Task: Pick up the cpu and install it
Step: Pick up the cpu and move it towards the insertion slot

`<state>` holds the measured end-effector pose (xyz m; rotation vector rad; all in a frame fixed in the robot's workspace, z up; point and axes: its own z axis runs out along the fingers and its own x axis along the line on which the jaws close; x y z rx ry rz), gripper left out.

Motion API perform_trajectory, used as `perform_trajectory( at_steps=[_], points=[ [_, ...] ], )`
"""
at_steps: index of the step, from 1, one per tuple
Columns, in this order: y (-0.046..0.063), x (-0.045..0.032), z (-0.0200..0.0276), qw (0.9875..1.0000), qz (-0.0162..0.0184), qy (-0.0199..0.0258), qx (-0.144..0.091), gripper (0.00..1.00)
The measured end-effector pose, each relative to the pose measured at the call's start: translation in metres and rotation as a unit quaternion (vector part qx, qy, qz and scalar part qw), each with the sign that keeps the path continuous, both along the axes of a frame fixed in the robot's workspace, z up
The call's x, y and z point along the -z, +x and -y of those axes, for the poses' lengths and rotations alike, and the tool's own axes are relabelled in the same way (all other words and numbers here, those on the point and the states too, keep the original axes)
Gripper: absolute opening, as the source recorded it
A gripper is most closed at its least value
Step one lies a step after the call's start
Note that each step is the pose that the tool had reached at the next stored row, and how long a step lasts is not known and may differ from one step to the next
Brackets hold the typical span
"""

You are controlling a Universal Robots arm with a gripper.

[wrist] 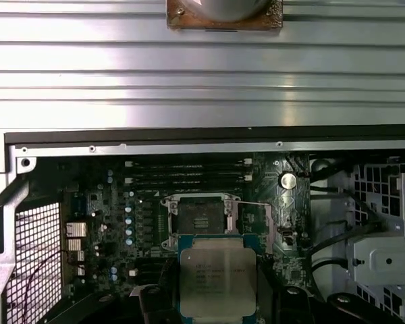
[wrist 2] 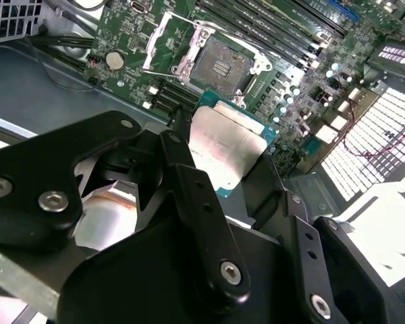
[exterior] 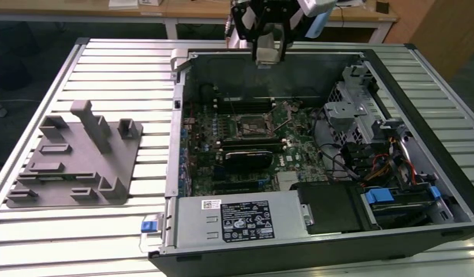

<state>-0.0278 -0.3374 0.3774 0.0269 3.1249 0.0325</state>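
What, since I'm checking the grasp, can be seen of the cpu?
The cpu is a flat square chip: a silvery-grey metal top plate on a teal-edged board. The end effector grips it by opposite edges, plate facing the wrist cameras, in the air above the motherboard, apart from the empty socket.

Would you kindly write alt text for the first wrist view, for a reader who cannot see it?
The gripper holds the cpu by two opposite edges, silvery top plate facing the camera. Behind it lies the open computer case, with the empty socket on the green motherboard.
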Motion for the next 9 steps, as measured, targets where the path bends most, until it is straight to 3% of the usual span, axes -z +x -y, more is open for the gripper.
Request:
perform_trajectory(
  at_steps=[9],
  points=[
    [-0.0003, 0.0087, 0.0024, 1.0000, 0.0000, 0.0008, 0.000, 0.55]
  ],
)
